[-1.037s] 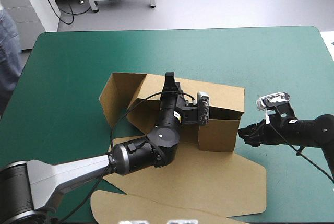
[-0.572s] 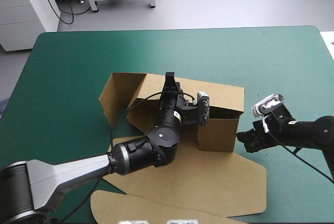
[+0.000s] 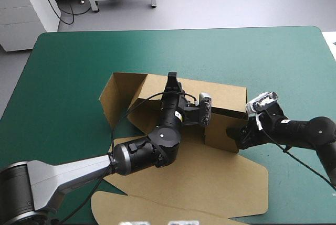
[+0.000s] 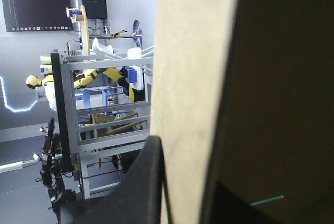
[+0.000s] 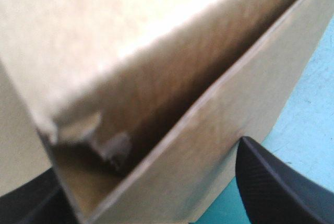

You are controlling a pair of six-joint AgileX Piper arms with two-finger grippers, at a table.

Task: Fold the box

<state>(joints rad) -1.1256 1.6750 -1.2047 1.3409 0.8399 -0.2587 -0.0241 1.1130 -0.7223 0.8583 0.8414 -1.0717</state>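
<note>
The table (image 3: 79, 57), under its teal-green cover, carries the brown box (image 3: 226, 99) near its middle, half built. At the box's left end a wall flap stands raised and leans outward, its top edge slanting. From there the back wall runs to the right along the far side. The lid lies flat on the cover toward the near edge, with a rounded flap at its near left corner.

The left gripper (image 3: 172, 79) points away from the robot at the top edge of the back wall. In the left wrist view one black finger (image 4: 143, 182) lies against the pale edge of the upright board, the other side of the sheet is in shadow, and the gripper looks clamped on that wall.

At the right end the wall flap is folded inward, forming a corner with a dark gap inside. The right gripper (image 3: 237, 137) is at this end wall, low down. Its fingers (image 5: 271, 182) are spread wide, one on each side of the doubled board, not pinching it.
</note>
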